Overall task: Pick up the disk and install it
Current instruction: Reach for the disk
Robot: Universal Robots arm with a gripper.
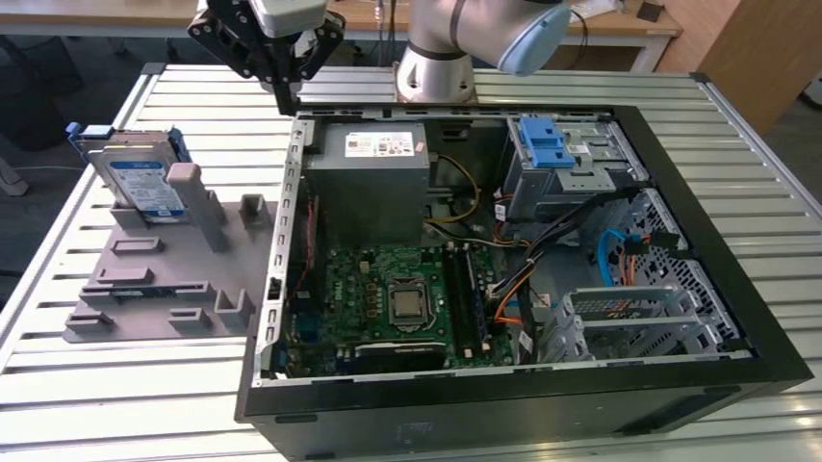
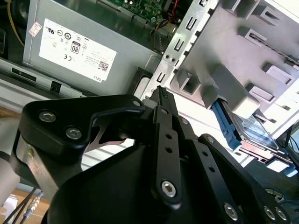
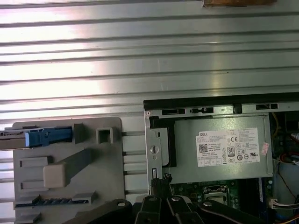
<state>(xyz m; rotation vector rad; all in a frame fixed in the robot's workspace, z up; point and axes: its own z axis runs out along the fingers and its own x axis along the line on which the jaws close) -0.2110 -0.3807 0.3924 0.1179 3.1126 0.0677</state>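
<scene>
- On the exterior view's left, the disk [image 1: 141, 181] stands upright in the grey holder [image 1: 154, 289].
- The gripper [image 1: 285, 96] hangs above a corner of the computer case [image 1: 514, 414], its fingers seemingly pressed together, grasping nothing.

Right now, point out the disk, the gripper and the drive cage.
disk [image 1: 141, 185], exterior view, its white-and-blue label.
gripper [image 1: 285, 94], exterior view, between its fingertips.
drive cage [image 1: 548, 146], exterior view, its blue latch.
</scene>
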